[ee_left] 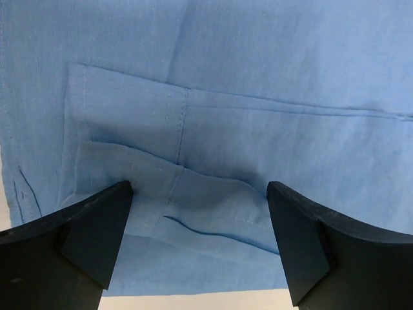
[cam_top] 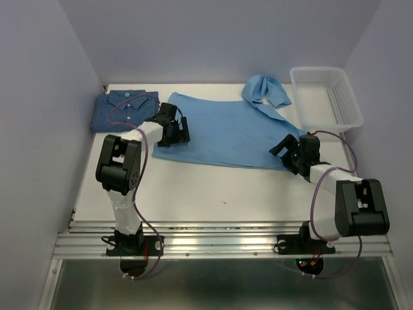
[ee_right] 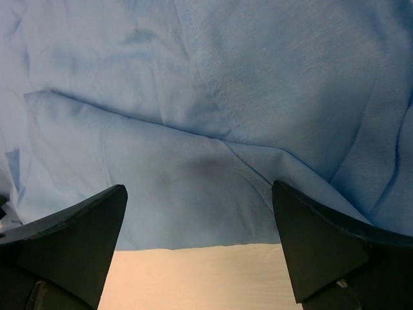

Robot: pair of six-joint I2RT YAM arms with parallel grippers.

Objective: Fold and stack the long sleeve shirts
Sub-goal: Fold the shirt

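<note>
— Blue cotton covers the middle of the desk (cam_top: 193,187): the sky-blue shirt (cam_top: 232,129), spread out. The checked shirt (cam_top: 119,113) lies folded near its left edge.

— The left fingers (ee_left: 77,239) and right fingers (ee_right: 71,239)?

— Both spread wide and empty, one at each end of its near edge. If they pinch only one layer, the fold could skew.
</note>
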